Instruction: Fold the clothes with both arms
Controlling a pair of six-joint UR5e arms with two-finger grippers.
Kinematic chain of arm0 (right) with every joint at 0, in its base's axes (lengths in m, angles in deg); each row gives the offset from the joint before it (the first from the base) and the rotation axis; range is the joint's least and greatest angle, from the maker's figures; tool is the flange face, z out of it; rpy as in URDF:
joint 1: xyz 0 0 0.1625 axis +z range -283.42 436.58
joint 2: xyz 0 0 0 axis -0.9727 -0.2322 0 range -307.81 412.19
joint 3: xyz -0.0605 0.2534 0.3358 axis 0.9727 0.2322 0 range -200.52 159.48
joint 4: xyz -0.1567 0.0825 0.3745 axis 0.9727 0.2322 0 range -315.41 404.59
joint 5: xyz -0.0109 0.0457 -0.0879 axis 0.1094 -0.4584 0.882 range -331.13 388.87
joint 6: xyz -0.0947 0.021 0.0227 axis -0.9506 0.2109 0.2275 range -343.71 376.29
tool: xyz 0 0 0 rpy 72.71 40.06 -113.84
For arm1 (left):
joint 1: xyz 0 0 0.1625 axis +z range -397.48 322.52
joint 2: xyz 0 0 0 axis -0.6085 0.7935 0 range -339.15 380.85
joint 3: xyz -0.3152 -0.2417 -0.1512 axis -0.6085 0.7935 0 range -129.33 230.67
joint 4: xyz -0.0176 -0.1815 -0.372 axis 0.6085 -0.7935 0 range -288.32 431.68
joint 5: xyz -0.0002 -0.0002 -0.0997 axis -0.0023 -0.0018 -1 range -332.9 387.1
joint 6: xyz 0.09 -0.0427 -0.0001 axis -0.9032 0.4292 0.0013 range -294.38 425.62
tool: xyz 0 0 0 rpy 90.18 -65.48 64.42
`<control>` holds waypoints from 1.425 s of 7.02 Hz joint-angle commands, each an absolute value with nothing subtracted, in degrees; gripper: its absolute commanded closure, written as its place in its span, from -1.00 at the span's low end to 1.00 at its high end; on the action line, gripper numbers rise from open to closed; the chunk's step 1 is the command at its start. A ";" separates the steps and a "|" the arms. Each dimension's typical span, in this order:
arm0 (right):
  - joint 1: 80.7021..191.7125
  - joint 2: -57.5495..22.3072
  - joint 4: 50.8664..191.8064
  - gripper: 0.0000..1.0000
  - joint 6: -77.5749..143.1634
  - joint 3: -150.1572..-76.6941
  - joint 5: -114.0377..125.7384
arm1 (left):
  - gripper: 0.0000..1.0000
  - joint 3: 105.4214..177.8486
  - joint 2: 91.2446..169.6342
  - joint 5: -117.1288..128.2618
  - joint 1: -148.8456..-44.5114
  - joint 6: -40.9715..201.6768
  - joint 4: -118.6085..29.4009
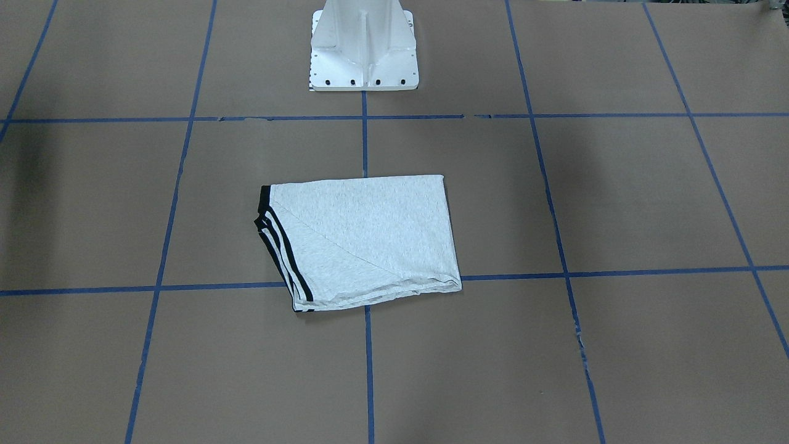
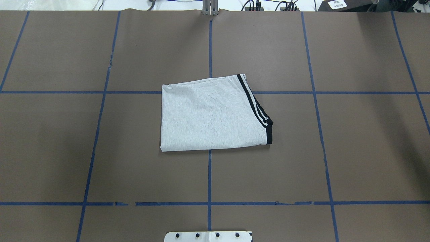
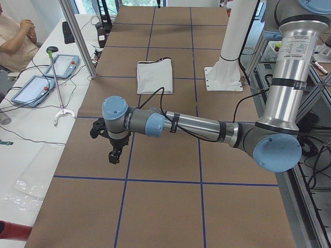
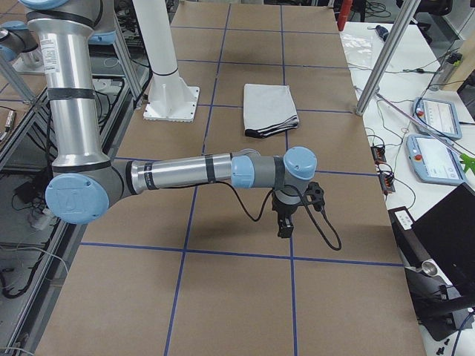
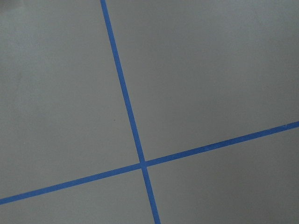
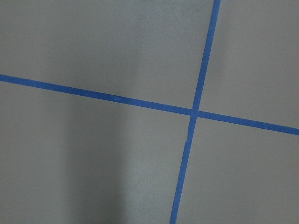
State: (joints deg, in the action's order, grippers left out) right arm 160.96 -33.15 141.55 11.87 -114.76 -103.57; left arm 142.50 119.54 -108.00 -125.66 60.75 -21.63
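The shirt (image 2: 211,114) is laid folded at the middle of the surface (image 2: 100,158), and the left hand (image 3: 114,156) and right hand (image 4: 284,225) are held well clear, likely since folding looks done; their opening cannot be told.

Blind spots on my feed:
Black two-finger left gripper (image 3: 113,155) and right gripper (image 4: 284,226) only show small in the side views, so I can't read either jaw gap. White metal pedestal base (image 1: 363,46) is cropped by the frame top, and the seated person (image 3: 11,41) by the left edge.
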 commanded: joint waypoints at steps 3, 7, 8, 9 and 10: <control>160.95 -33.16 141.53 -1.00 11.81 -114.91 -103.67 | -1.00 145.58 116.82 -113.70 -125.55 60.35 -21.93; 160.95 -33.16 141.62 -1.00 11.90 -114.91 -103.75 | -1.00 144.88 116.65 -113.70 -125.64 60.35 -21.84; 160.95 -33.16 141.62 -1.00 11.90 -114.83 -103.75 | -1.00 144.97 116.56 -113.61 -125.64 60.52 -21.84; 160.95 -33.16 141.62 -1.00 11.90 -114.83 -103.84 | -1.00 144.97 116.56 -113.61 -125.64 60.44 -21.84; 160.95 -33.24 141.62 -1.00 11.90 -114.65 -103.67 | -1.00 144.62 116.56 -113.53 -125.55 60.44 -21.84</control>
